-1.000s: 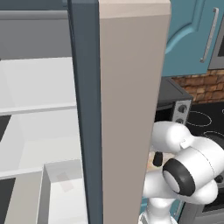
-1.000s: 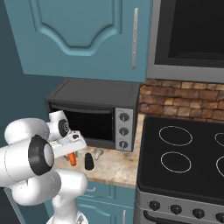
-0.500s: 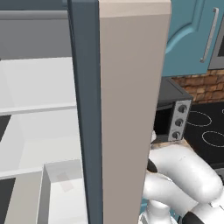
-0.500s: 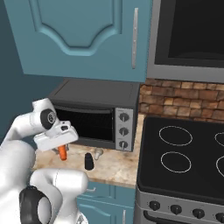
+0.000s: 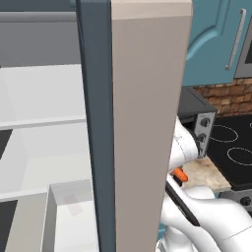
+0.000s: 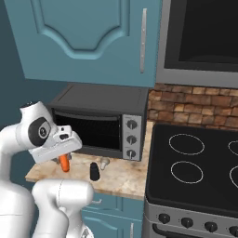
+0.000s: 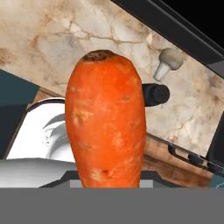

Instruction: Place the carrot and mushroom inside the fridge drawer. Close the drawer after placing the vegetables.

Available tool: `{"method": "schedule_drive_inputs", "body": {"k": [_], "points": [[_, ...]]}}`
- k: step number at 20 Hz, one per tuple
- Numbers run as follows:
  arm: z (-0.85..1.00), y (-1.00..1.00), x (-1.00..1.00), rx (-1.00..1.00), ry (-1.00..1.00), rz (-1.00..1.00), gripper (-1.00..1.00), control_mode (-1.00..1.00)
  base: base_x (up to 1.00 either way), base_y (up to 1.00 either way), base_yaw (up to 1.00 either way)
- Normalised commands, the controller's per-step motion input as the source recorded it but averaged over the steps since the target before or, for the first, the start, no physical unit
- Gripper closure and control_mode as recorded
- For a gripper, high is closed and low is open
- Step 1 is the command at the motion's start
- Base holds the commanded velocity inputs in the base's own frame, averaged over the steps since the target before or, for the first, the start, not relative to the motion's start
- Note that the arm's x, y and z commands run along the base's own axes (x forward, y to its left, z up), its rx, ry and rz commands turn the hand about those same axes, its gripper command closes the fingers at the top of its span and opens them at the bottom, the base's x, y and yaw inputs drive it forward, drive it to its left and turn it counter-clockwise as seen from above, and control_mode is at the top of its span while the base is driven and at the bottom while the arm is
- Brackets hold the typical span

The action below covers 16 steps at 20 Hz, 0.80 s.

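Orange carrot [image 7: 106, 118] clamped in the pincer [image 6: 63, 160]; hand view reveals the mushroom [image 7: 168, 61] on the counter [image 7: 78, 33].

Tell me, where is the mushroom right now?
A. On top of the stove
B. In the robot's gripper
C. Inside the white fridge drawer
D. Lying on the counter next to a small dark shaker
D: the pale mushroom lies on the stone counter beside the small dark shaker, in front of the toaster oven, while the gripper carries the carrot.
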Motion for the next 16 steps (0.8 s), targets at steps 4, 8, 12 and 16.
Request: {"method": "schedule_drive_inputs", "body": {"k": [4,8,12,16], "points": [[0.02,-0.01,-0.01,0.00,-0.02,0.00,1.00,-1.00,0.00,0.00,0.00],[0.02,0.01,0.00,0.00,0.00,-0.03,1.00,-1.00,0.00,0.00,0.00],[0.05,-0.02,0.10,0.00,0.09,-0.07,1.00,-1.00,0.00,0.00,0.00],[0.00,-0.06,0.03,0.00,0.00,0.00,1.00,-1.00,0.00,0.00,0.00]]}}
